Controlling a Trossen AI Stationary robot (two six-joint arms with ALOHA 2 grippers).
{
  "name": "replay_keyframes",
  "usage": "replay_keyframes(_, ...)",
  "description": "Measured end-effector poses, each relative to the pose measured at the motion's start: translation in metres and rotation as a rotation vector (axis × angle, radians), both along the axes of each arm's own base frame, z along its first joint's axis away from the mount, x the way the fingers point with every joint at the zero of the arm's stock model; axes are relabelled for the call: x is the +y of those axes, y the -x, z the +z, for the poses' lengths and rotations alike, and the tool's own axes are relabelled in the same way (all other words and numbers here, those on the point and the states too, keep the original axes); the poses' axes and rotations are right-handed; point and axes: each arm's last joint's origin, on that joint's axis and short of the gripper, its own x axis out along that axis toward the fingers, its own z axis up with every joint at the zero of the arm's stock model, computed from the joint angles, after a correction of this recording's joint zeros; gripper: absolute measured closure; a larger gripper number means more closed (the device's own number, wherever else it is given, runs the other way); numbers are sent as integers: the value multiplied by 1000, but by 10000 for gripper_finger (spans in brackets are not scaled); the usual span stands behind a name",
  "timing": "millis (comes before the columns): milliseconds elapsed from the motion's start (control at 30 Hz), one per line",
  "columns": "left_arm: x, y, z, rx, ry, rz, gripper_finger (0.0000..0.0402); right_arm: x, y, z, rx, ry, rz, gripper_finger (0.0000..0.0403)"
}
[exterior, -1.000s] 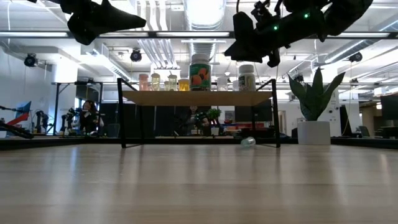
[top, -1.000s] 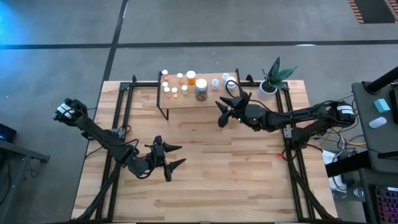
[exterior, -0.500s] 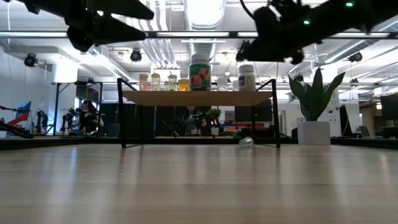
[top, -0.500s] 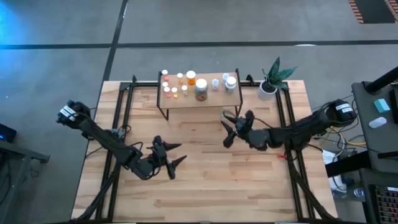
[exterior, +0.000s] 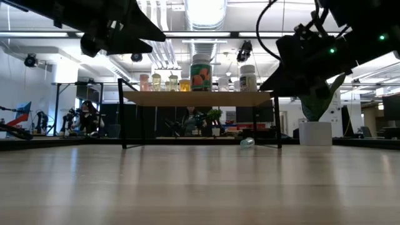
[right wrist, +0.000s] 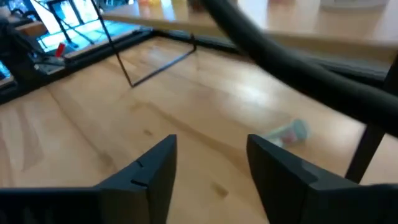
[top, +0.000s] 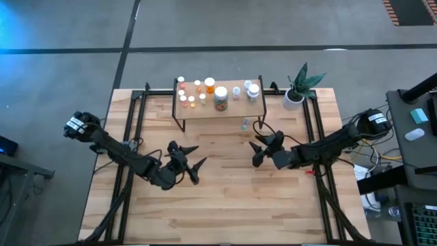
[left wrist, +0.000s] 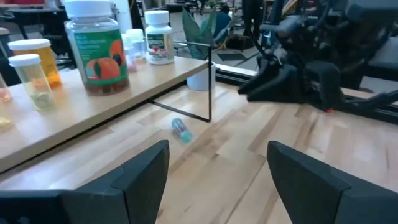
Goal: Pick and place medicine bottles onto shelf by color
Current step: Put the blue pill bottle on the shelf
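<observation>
The shelf [top: 218, 108] stands at the table's far middle on thin black legs. Several medicine bottles stand on it, among them a big jar with an orange label [left wrist: 95, 47], an orange bottle [top: 209, 85] and a white bottle [top: 253, 90]. One small clear vial [top: 246, 124] [left wrist: 181, 129] [right wrist: 286, 132] lies on its side on the table by the shelf's right front leg. My right gripper [top: 261, 149] [right wrist: 211, 168] hovers open just near of the vial, above the table. My left gripper [top: 193, 162] [left wrist: 217, 180] hangs open at the table's middle left, facing the shelf.
A white pot with a green plant [top: 298, 87] stands at the far right corner, beside the shelf. Black rails [top: 136, 116] run along both sides of the table. A dark cable [right wrist: 292, 68] crosses the right wrist view. Bare wood lies between the grippers and the near edge.
My right gripper has come away from the shelf's right end, moving toward the near edge and down while rolling at the wrist; the vial it covered from above now shows. My left gripper has drifted a little toward the table's far side. The vial has not moved.
</observation>
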Motion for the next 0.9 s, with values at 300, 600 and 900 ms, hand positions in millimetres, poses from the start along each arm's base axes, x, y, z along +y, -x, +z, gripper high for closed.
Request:
replay_keyframes(300, 15, 10, 31, -2, -68, -113, 147, 3, -15, -24, 66, 15, -75, 149)
replay_keyframes(600, 36, 26, 45, -73, -203, -323, 147, 11, -52, -54, 127, 5, -111, 159)
replay_keyframes(900, 77, 50, 17, -287, -157, -434, 147, -6, -69, -60, 60, 21, -318, 160)
